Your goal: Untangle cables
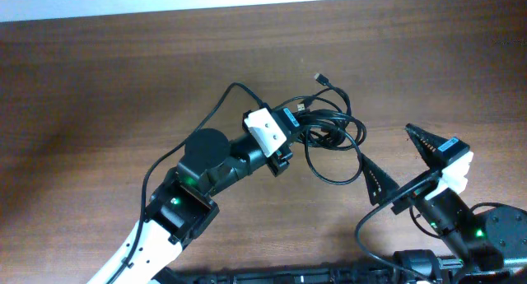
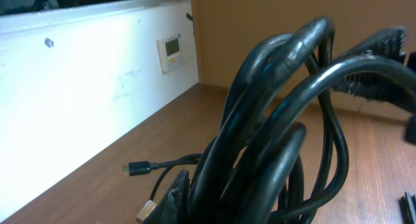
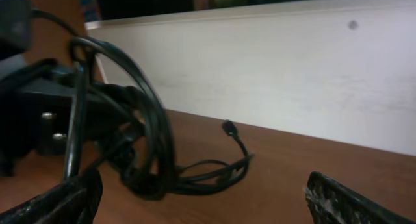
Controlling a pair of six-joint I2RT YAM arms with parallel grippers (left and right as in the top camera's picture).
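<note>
Left gripper point(image 1: 295, 142) sits pushed into the cables point(image 1: 323, 134) near the middle of the table point(image 1: 99, 86). Its fingertips are buried in the black coils, its jaws almost shut and most likely pinching a strand. Its own camera is no help (loops fill about half the frame). From the right wrist, several loops stand up off the wood, draped against the arm's dark body. Which strand belongs to which cord cannot be made out. One small plug point(image 1: 319, 76) sticks out in the air at 12 o'clock from the bundle; a second shows beside the left gripper's tip, and the other ends are lost in the tangle. Right gripper point(image 1: 384, 144), at 4 o'clock from the bundle, is spread wide with nothing between its fingers. Its nearer finger is just beside the outermost loop, touching or not I cannot tell.
</note>
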